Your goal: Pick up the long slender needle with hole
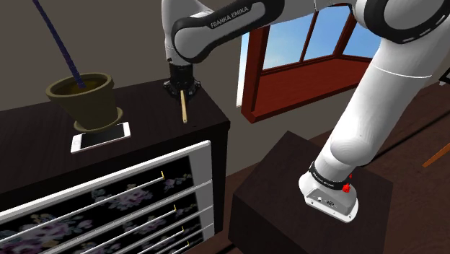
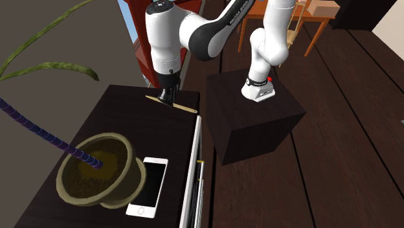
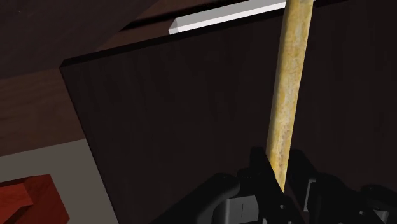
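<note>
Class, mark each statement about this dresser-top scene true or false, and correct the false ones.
1. The gripper clasps the needle between its fingers. True.
2. The needle stands inside the pot. False: it is at the gripper, apart from the pot.
3. The phone lies on the dresser top beside the pot. True.
4. The phone's case is red. False: it is white, with a dark screen.

Rough mottled tan needle (image 3: 289,95), matt dark wooden dresser top (image 3: 191,127)

The white arm (image 1: 375,108) arches forward, its end effector (image 1: 182,89) pointing down, clamped on the needle (image 1: 184,110).
</note>
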Available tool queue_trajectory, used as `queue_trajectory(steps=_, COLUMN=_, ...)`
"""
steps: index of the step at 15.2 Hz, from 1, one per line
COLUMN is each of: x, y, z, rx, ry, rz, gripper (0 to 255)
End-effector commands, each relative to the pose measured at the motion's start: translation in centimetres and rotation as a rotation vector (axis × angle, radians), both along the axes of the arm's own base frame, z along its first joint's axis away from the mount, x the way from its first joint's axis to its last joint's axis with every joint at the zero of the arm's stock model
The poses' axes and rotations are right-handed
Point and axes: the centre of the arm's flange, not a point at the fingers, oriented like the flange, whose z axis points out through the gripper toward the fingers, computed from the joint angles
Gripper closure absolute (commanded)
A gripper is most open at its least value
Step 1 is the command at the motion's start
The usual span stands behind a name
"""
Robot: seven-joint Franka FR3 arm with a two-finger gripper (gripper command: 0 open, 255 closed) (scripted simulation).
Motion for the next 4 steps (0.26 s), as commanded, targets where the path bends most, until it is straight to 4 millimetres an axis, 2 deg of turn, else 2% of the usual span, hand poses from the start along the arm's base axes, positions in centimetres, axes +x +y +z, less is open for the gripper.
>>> queue_trajectory(steps=1, x=0.04, y=-0.1, z=0.98, rx=0.0, ry=0.001, rz=0.0, gripper=255)
queue_trajectory(steps=4, x=0.04, y=-0.1, z=1.59, rx=0.0, ry=0.001, rz=0.0, gripper=255)
